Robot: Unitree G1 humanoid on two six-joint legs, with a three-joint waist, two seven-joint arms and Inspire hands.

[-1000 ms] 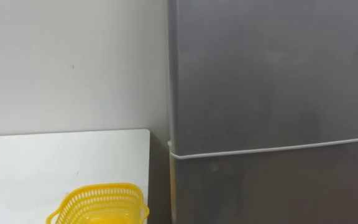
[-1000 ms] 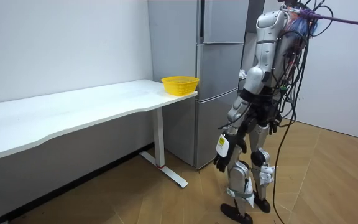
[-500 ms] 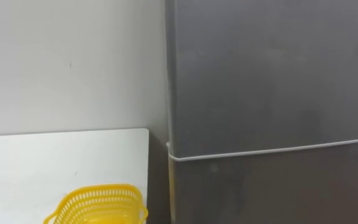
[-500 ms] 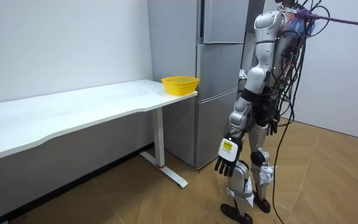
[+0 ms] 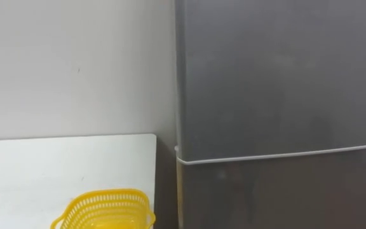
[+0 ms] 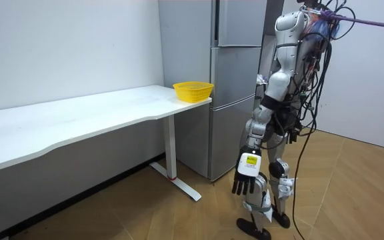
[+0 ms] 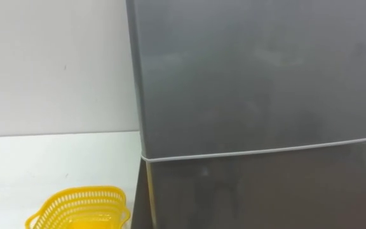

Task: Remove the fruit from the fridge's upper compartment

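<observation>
**Fridge** (image 5: 278, 191), grey, with stacked doors. The upper door (image 5: 278, 76) is sitting shut and the seam under it is running unbroken. The thing to retrieve is presumably lying unseen behind that door. As I judge it, the task is barely beginning: opening, reaching in and taking out are all left to do.

**Table** (image 5: 43, 165), white, is standing just beside the fridge.

**Basket** (image 5: 103, 207), yellow mesh, is resting at the table's fridge end.

**Left hand** (image 6: 247, 175) is hanging by the thigh with fingers slack, holding nothing.

**Views:** the room view is showing the robot standing before the fridge. The eye views are giving the door seam up close.
</observation>
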